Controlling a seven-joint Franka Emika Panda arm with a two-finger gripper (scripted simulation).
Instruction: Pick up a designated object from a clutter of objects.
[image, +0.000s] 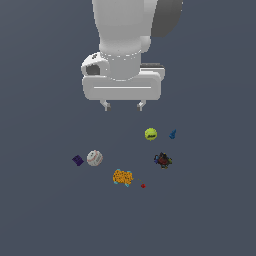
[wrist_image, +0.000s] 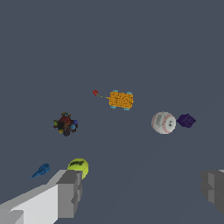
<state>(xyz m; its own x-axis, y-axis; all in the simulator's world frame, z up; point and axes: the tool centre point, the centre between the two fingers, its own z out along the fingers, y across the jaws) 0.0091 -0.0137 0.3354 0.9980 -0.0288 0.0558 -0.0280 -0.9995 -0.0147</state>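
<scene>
Orange-yellow, speckled, teal-edged: designated object (image: 122, 177) (wrist_image: 121, 99) lay on grey floor (image: 45, 210), near tiny red dot (image: 143, 185) (wrist_image: 95, 92), between white baseball (image: 94, 158) (wrist_image: 163, 122) and dark multicoloured lump (image: 163, 160) (wrist_image: 66, 124). Hung above clutter, gripper (image: 123, 105) (wrist_image: 140, 190) spread wide, grasping nothing. Elsewhere: tennis ball (image: 151, 134) (wrist_image: 78, 167) beside blue cone (image: 172, 134) (wrist_image: 41, 170); purple cube (image: 77, 160) (wrist_image: 186, 120) just beside baseball.

Grey floor (image: 40, 215), orange lump (image: 122, 177), baseball (image: 94, 158), tennis ball (image: 151, 134), purple cube (image: 77, 160)

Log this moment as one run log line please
phase: hover | gripper: open, empty, above clutter | target: orange speckled lump, untouched, beside red dot
</scene>
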